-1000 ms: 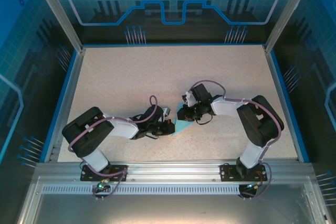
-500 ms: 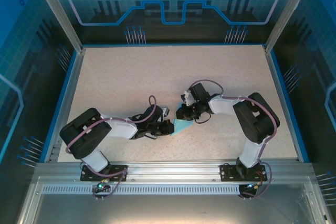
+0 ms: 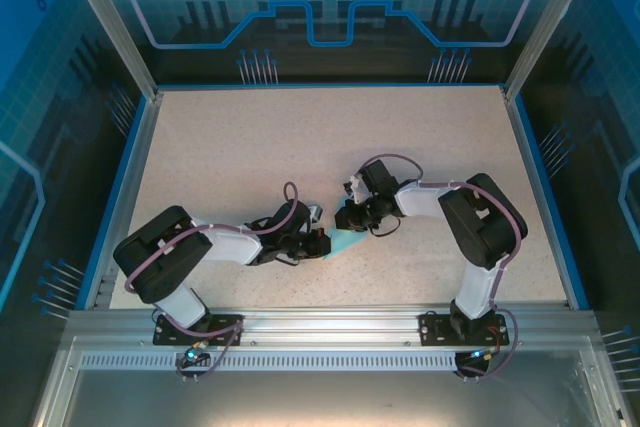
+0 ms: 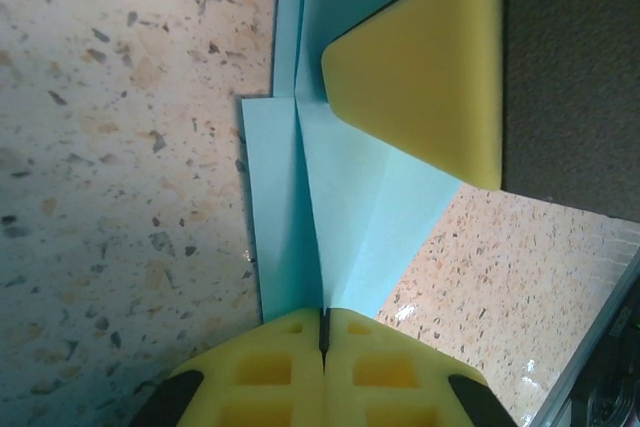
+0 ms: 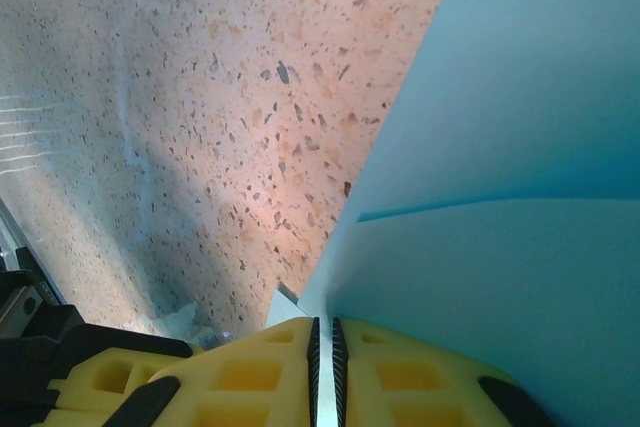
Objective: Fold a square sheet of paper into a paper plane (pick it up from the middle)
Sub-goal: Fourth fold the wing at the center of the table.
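The left jaws are staying pinched shut and the right jaws slightly open on the part-folded blue sheet (image 3: 345, 243) mid-way across the worktop (image 3: 250, 147) while the right elbow (image 3: 480, 227) is drifting inward; crease apparently still being set.

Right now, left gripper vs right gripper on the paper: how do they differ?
1. The left gripper reaches the paper from its left side. The right gripper comes in from its far side.
2. The left gripper's pads meet flush where a fold line runs in. The right gripper's pads leave a thin slit over a paper edge.
Shared: both are on the paper, low over the table.
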You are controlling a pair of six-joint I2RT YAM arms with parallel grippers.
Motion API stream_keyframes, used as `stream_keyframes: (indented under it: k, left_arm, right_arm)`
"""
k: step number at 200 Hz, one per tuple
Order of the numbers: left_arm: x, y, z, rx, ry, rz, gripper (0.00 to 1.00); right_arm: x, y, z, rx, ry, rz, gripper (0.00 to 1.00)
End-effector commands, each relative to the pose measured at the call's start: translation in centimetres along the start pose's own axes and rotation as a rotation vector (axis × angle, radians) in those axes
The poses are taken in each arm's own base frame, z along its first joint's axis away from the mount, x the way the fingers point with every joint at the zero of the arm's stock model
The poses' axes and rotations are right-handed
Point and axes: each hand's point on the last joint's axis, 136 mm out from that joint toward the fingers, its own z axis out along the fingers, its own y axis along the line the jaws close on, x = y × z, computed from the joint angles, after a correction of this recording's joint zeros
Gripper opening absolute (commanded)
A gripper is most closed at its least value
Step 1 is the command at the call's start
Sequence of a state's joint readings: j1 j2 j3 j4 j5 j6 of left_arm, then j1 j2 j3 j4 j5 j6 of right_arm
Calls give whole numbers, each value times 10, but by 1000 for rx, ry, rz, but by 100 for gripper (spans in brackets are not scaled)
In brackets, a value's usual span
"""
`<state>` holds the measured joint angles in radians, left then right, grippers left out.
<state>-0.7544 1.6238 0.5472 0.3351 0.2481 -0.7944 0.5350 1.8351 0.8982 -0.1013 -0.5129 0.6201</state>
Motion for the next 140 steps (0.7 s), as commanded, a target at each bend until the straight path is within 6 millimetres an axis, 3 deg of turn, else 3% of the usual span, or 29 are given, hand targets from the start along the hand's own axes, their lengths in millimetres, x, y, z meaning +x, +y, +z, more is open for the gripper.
stream_keyframes:
  k: [1, 21, 41, 95, 140]
  left_arm:
    - [1, 7, -7, -44, 6, 11, 13]
    - [1, 7, -12, -53, -1, 17, 19]
    - [2, 7, -16, -62, 1, 33, 19]
    - [4, 7, -15, -58, 13, 43, 7]
    - [8, 18, -15, -102, 21, 26, 1]
  right_arm:
    - [-2, -11, 6, 15, 8, 8, 16]
    - [-1, -10, 6, 12, 11, 8, 16]
    - [-1, -10, 6, 12, 12, 7, 16]
    - [0, -10, 6, 12, 14, 4, 17]
    - [1, -13, 8, 20, 22, 12, 17]
